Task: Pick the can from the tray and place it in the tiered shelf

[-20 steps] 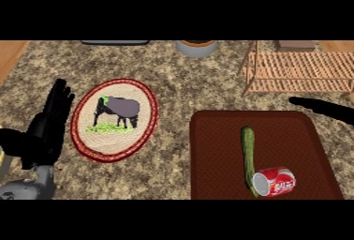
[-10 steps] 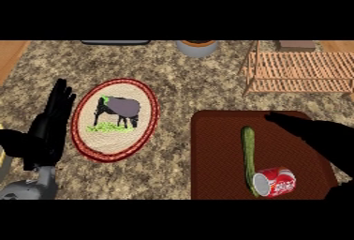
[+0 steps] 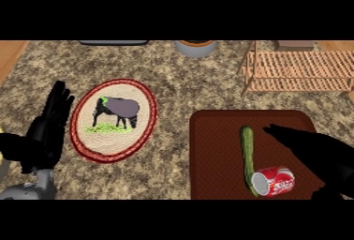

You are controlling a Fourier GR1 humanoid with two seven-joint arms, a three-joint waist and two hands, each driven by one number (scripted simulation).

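Observation:
A red can [image 3: 274, 181] lies on its side near the front of the dark red tray [image 3: 214, 154], its open end facing left. A long green cucumber [image 3: 248, 157] lies beside it on the tray. My right hand [image 3: 314, 152] hovers over the tray's right part, fingers straight and pointing left, just above and right of the can, not touching it. The wooden tiered shelf [image 3: 297, 70] stands at the back right. At the left edge my left hand [image 3: 45, 129] rests open, fingers up.
A round woven plate [image 3: 114, 119] with a sheep picture lies left of the tray. A grey bowl [image 3: 195, 47] sits at the back centre, a dark flat object [image 3: 114, 42] at the back left.
My right hand has moved from the tray's far right edge inward and toward the front, now over the tray close to the can. The left hand has not moved.

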